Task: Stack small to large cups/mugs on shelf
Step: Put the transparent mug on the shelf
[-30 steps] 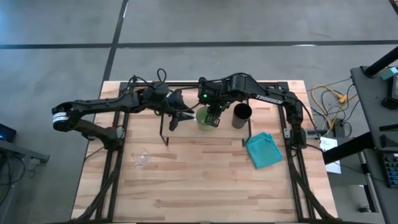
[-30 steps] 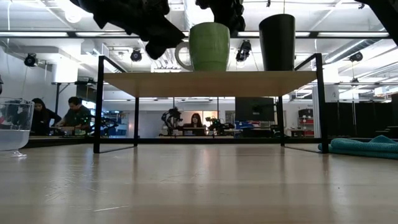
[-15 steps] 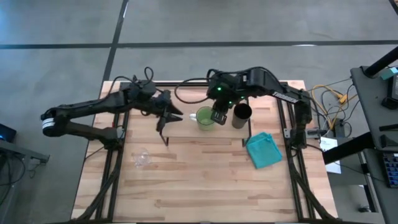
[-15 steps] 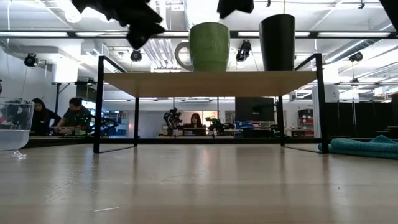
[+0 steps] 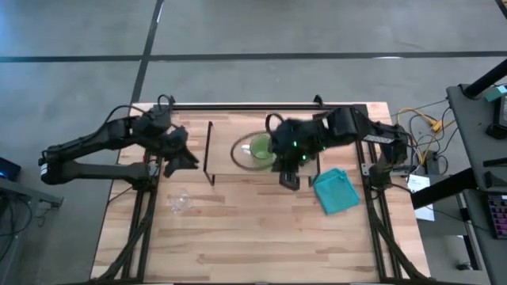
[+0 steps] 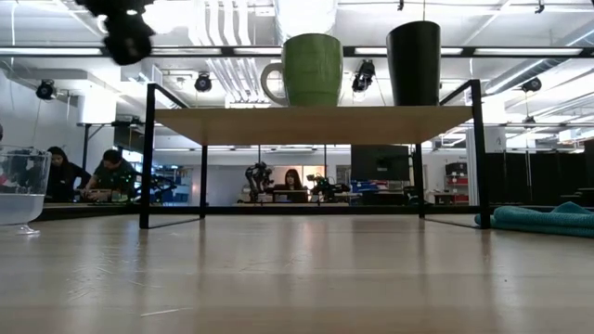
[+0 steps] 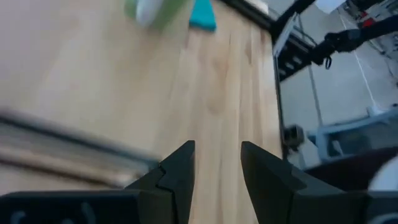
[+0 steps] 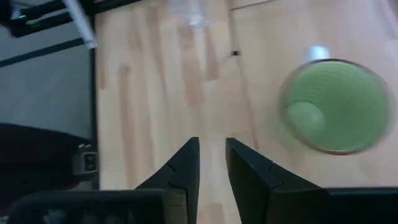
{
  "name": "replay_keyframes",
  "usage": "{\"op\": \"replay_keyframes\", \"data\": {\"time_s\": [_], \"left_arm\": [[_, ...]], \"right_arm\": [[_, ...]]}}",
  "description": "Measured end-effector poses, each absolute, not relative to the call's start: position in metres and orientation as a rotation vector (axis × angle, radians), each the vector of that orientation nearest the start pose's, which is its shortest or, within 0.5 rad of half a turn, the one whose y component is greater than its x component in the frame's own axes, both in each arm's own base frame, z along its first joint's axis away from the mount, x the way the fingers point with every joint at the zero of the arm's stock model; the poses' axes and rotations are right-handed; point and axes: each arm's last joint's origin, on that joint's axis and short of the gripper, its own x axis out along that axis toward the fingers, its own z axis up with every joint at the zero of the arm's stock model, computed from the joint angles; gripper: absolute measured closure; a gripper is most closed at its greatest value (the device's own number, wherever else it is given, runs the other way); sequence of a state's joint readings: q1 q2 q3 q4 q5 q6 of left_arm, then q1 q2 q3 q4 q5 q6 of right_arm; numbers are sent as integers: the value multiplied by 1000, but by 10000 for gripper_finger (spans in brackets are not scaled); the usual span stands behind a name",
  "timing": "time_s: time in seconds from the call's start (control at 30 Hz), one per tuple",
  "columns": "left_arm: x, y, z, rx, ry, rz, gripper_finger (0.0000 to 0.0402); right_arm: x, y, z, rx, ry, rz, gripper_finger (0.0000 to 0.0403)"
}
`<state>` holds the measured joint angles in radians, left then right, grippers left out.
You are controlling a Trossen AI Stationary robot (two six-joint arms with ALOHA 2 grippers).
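The light-green mug and the taller black cup stand upright side by side on the shelf's wooden board. In the high view my right arm hides the black cup. The small clear glass cup stands on the tabletop near the table's left side. My left gripper hangs open to the left of the shelf. My right gripper hovers over the shelf's near edge, close to the mug, its fingers a little apart and holding nothing.
A blue cloth lies on the table to the right of the shelf. The shelf's thin black wire legs stand at its corners. Bare wooden tabletop stretches toward the near edge. People sit in the room behind the table.
My right gripper has drawn away from the green mug, rising and moving toward the table's near edge. My left gripper has pulled back from beside the mug toward the table's left, past the shelf's edge. The mug and the black cup have stayed where they were.
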<state>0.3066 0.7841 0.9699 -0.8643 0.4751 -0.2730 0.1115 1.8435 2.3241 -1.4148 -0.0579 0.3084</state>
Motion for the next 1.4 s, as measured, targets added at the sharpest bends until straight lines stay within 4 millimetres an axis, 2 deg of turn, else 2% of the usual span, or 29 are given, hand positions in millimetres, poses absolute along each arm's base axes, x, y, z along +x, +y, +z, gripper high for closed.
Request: {"op": "replay_keyframes", "data": {"time_s": [0.27,0.37,0.53,0.97,1.2,1.4], "left_arm": [[106,17,313,-622,949,-31,286],[104,16,302,-668,1070,-5,286],[107,17,288,-683,1177,1,286],[118,14,236,-750,1445,32,286],[123,15,229,-770,1473,57,286],[128,18,226,-878,1472,209,286]], "right_arm": [[345,80,444,281,881,34,332],[346,91,448,290,835,67,333],[346,105,451,275,789,94,330],[343,113,449,294,799,78,331],[343,113,449,292,800,75,326],[344,113,448,292,800,75,326]]}}
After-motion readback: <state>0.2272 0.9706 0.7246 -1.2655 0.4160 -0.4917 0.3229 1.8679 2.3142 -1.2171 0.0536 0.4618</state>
